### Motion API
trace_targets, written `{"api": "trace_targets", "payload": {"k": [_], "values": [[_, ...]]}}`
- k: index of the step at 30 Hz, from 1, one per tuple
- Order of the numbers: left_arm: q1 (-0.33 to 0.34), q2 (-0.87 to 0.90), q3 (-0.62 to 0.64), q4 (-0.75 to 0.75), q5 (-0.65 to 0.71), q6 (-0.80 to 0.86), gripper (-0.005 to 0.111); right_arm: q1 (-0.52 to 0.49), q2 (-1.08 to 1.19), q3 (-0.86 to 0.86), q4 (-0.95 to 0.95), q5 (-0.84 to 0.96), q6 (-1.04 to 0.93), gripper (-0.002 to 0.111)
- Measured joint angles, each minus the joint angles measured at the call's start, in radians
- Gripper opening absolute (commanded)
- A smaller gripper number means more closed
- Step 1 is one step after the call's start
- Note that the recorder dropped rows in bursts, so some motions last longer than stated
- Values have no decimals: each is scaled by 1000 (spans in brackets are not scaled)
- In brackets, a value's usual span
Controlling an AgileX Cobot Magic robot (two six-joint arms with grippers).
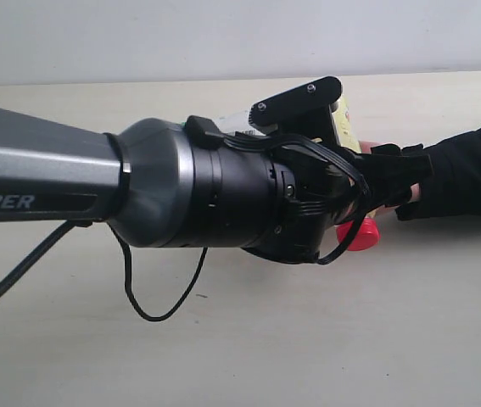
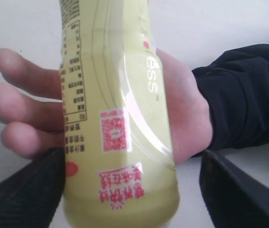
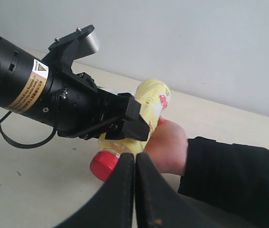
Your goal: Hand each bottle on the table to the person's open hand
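Left hand [image 2: 132,159] has its jaws wider than the yellow-label bottle [image 2: 120,118], one finger touching it and the other clear, so it's loose, not gripped. The bottle lies across the person's open palm [image 2: 186,114] above the desk [image 1: 308,339], so this handover's basically done imo. Right hand [image 3: 134,175] is pinched shut on nothing, and only part of one other bottle shows, so I can't tell how many remain.

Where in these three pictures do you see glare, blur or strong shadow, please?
Left wrist view: white glare streaks run down the yellow bottle, and the dark gripper fingers look soft. Exterior view: even light, the left arm close and slightly soft. Right wrist view: the shut right gripper near the lens is blurred.
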Motion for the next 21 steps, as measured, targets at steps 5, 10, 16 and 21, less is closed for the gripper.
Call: {"api": "trace_targets", "payload": {"k": [5,10,16,21], "values": [[0,0,0,0,0,0,75,0,0,0,0,0,0,1],[0,-2,0,0,0,0,75,0,0,0,0,0,0,1],[0,-41,0,0,16,0,75,0,0,0,0,0,0,1],[0,-80,0,0,24,16,74,0,0,0,0,0,0,1]]}}
